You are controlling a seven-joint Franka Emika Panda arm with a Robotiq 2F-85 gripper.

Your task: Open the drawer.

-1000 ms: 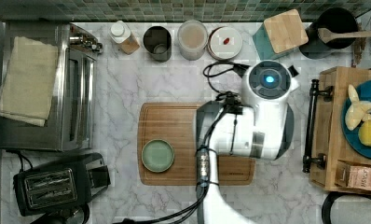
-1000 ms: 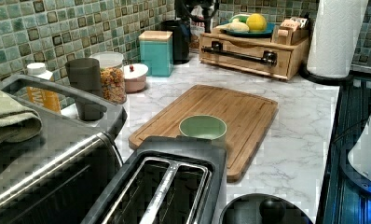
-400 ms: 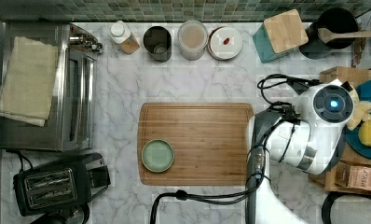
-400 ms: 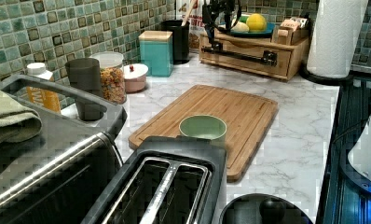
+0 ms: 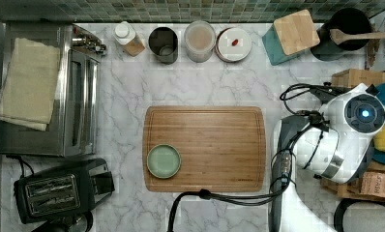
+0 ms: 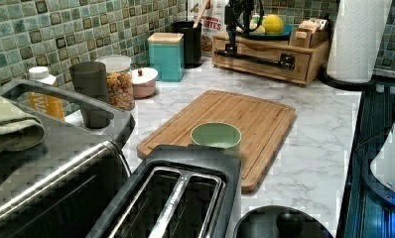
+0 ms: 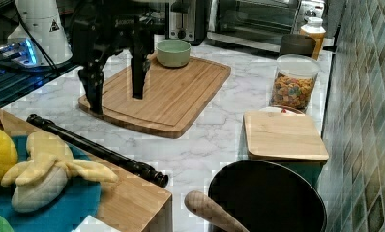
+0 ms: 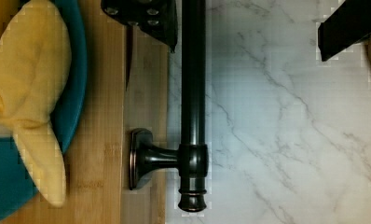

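The drawer (image 6: pixel 270 65) sits in a light-wood box (image 5: pixel 360 77) at the top view's right, its front flush with the box. Its long black bar handle (image 6: pixel 257 58) (image 7: pixel 94 147) (image 8: pixel 193 93) runs along the front. My arm (image 5: pixel 347 130) hangs over that front edge. My gripper (image 8: pixel 246 21) (image 7: pixel 117 101) (image 6: pixel 233 29) is open just above one end of the handle. In the wrist view one finger (image 8: pixel 141 14) lies over the wood side and the other (image 8: pixel 351 23) over the marble, with the bar between them and untouched.
A blue plate (image 7: pixel 60 203) with a banana and a yellow fruit rests on the box. A bamboo cutting board (image 5: pixel 205 145) with a green bowl (image 5: pixel 164 161) lies mid-counter. A paper towel roll (image 6: pixel 357 39), a teal canister (image 5: pixel 289 36) and a black utensil pot (image 5: pixel 345 29) stand near the box.
My arm has swung from above the cutting board toward the top view's right and now hangs over the drawer's handle. The drawer has not moved.
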